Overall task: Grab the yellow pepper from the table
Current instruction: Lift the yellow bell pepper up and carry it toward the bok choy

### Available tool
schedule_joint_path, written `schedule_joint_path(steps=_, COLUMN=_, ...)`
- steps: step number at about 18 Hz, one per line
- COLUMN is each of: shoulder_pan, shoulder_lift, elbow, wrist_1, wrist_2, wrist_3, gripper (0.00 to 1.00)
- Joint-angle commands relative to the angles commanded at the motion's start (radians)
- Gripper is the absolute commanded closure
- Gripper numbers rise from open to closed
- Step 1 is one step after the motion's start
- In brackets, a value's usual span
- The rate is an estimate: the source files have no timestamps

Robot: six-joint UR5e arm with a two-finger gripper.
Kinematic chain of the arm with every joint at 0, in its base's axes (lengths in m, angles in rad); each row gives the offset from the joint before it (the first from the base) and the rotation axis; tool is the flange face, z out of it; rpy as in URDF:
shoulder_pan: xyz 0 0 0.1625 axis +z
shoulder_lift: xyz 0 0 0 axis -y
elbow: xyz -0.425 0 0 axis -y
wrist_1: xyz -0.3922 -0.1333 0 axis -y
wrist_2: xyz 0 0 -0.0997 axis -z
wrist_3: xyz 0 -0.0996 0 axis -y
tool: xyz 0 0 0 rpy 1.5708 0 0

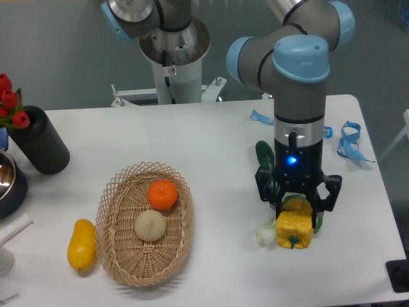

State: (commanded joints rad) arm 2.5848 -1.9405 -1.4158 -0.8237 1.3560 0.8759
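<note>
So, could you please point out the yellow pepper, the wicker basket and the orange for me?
yellow pepper [294, 229]: fixed camera view, on its yellow front face.
wicker basket [114, 252]: fixed camera view, on its woven left wall.
orange [162, 194]: fixed camera view, on the middle of its peel.

My pincer [294, 217] hangs over the counter [217, 134], the pepper [294, 230] in it. Left of my pincer sits a basket [144, 222] holding 2 items; behind my pincer lies a ribbon [349, 142].
</note>
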Motion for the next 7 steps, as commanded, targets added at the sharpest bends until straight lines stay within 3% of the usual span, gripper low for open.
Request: schedule_joint_path(steps=7, shoulder_pan=-0.006, shoulder_lift=0.014, elbow=-0.005, wrist_1=-0.005, wrist_2=0.002, wrist_3=-0.017, gripper=0.79)
